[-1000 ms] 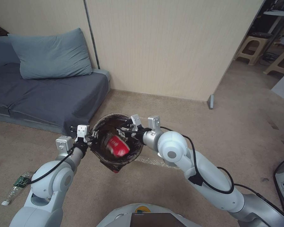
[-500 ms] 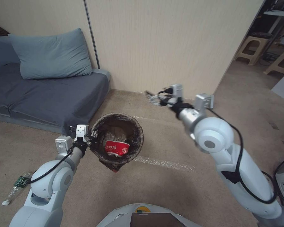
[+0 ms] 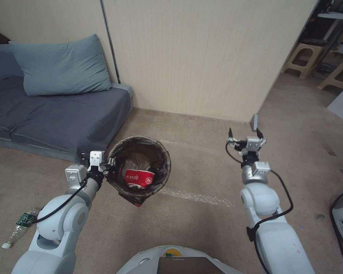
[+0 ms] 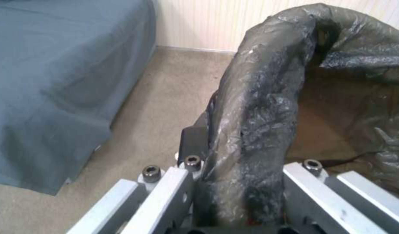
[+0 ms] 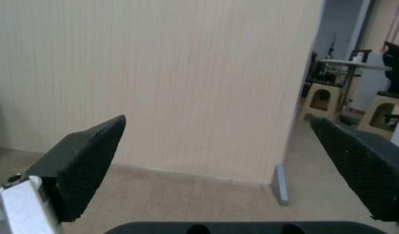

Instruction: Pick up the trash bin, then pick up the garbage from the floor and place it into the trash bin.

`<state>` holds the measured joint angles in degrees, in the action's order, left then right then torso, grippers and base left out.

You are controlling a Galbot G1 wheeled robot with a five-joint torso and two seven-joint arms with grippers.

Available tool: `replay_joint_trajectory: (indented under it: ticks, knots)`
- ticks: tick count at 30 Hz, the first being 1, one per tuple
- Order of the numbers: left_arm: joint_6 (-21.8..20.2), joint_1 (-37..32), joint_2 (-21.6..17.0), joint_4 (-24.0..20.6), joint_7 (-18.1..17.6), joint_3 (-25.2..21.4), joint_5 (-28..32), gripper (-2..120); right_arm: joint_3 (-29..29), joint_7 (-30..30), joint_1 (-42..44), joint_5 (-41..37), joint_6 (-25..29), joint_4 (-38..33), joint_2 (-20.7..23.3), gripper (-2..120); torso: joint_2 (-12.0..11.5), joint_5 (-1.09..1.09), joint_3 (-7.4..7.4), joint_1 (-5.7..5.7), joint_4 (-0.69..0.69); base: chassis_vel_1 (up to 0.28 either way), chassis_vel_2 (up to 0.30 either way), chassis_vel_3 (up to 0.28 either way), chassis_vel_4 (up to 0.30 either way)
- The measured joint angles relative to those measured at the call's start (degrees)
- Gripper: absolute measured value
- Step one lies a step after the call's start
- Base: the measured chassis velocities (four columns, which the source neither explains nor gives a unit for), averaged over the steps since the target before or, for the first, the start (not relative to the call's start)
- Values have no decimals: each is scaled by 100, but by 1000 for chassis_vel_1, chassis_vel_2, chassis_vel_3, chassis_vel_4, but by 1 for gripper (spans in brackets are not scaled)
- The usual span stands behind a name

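Left gripper (image 3: 106, 164) clamped on trash bin (image 3: 141, 142) rim; one red-white paper cup (image 3: 138, 178) inside. Right gripper (image 3: 244, 134) wide, empty. One bottle (image 3: 20, 225) near-left on carpet (image 3: 202, 224).

A pale beige panelled wall (image 3: 194, 57) runs across the back, with a dark vertical seam (image 3: 110, 42) near its left part. Its free end stands at the right, finished low down with a small grey edge piece (image 3: 254, 122). Beige-brown carpet, the floor (image 3: 202, 224), carries a strip of pale tape (image 3: 196, 197). At the left a dark blue-grey sofa (image 3: 61, 114) bears a lighter blue cushion (image 3: 61, 64). Beyond the wall's end, tan plastic stools (image 3: 305, 59) stand in a dimmer area
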<state>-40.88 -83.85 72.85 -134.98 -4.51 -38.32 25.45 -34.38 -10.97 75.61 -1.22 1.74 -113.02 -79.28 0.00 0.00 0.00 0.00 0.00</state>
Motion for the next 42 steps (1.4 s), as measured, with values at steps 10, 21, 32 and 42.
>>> replay_joint_trajectory:
  ticks: [10, 21, 32, 42]
  knots:
    - [51, -170, 129, -38, 24, 5, -219, 6, -67, 226, 70, 512, 727, 351, -480, 100, 0, -1, 0, 0, 1, 0, 0, 0, 0]
    - [51, -200, 181, -41, 36, -2, -236, 6, -45, 203, -35, 425, 626, 404, -480, 100, 0, 0, 0, 0, 0, 0, 0, 0, 0]
    - [-24, -163, 119, -36, 11, -54, -114, 6, 16, 191, -112, 431, 524, 427, -551, 100, 0, 0, 0, 0, 0, 0, 0, 0, 0]
    - [-63, -158, 112, -44, -8, -72, -35, 6, 30, 191, -161, 460, 469, 447, -527, 100, 0, 0, 0, 0, 1, 45, 40, 35, 38]
